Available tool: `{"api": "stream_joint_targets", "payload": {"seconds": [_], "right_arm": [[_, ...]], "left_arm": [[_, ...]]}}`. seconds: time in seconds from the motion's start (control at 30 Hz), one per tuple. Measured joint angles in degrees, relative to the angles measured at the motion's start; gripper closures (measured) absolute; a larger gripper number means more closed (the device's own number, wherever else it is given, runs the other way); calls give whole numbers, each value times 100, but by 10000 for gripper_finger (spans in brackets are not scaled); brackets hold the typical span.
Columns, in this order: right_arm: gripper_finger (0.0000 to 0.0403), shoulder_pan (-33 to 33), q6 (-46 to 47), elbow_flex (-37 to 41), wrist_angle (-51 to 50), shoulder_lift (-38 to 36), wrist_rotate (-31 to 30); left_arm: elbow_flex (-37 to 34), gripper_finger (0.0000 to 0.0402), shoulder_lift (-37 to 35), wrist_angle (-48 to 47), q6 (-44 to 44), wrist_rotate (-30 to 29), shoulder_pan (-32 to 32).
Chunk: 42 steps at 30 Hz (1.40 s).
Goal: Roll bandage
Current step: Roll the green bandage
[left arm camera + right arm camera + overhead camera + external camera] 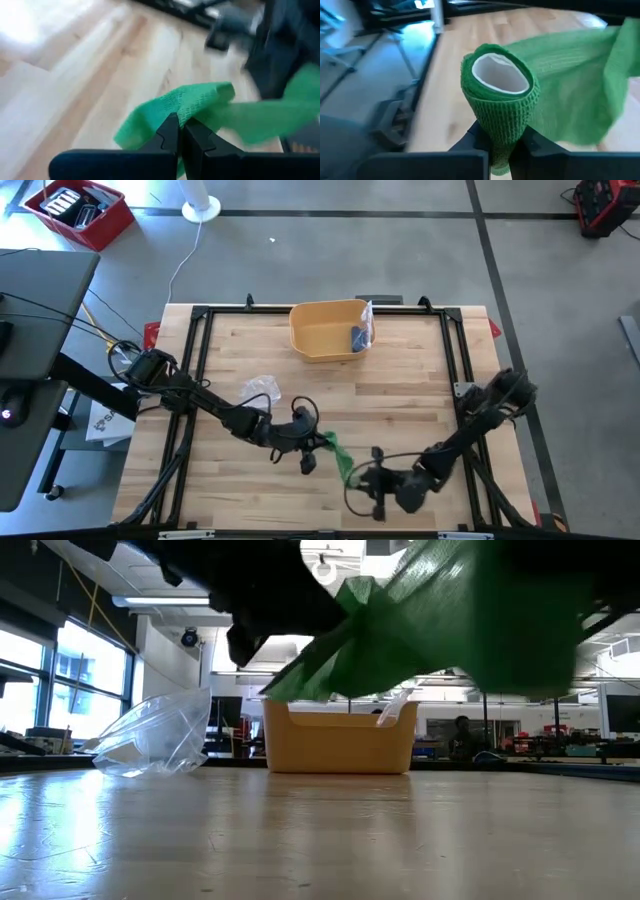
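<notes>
Fingers of the right gripper (502, 145) clamp the green bandage roll (497, 95); the left gripper (181, 135) pinches its loose tail (200, 102). Rolling looks mid-way. Next, I judge, turn the roll while keeping the tail taut above the worktop (400, 395).

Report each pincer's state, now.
Left pincer: shut on the loose end of the green bandage.
Right pincer: shut on the bandage roll.

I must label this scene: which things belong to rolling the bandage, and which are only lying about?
Job:
green bandage roll
its loose tail
right gripper, shut on the roll
left gripper, shut on the tail

Lying about:
yellow bin
clear plastic wrapper
</notes>
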<state>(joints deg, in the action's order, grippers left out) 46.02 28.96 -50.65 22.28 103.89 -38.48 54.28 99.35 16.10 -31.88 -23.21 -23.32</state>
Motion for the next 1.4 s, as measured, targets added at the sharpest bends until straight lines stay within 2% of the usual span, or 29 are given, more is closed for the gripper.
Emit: {"api": "stream_joint_targets", "payload": {"seconds": [0.13,0.33,0.4,0.5,0.63,0.77,0.9,1.07,1.23,1.4], "right_arm": [[385,296,437,2,-600,-580,-18],[384,426,999,2,-1781,-1649,-709],[383,396,1133,2,-2111,-1956,-820],[382,272,1247,2,-2500,-2304,-642],[382,47,1367,2,-2763,-2510,114],[381,-145,1509,2,-2809,-2513,630],[381,-285,1754,2,-3138,-2513,706],[380,-357,1358,2,-3244,-2513,705],[380,-384,1214,2,-3245,-2513,705],[380,-446,1204,2,-3260,-2513,704]], "left_arm": [[-91,401,7,-101,251,693,-12],[-280,401,9,256,859,1486,-172],[-359,400,9,562,1136,1588,-262],[-538,385,9,1176,1298,1792,-305],[-766,337,13,1406,1404,2099,-250],[-962,280,13,1416,1403,2123,-59],[-1038,242,13,1741,1605,2119,24],[-1038,235,27,2751,2159,1847,-86],[-1021,238,75,3774,2867,1824,-247],[-587,240,388,3991,3795,1543,-470]]}}
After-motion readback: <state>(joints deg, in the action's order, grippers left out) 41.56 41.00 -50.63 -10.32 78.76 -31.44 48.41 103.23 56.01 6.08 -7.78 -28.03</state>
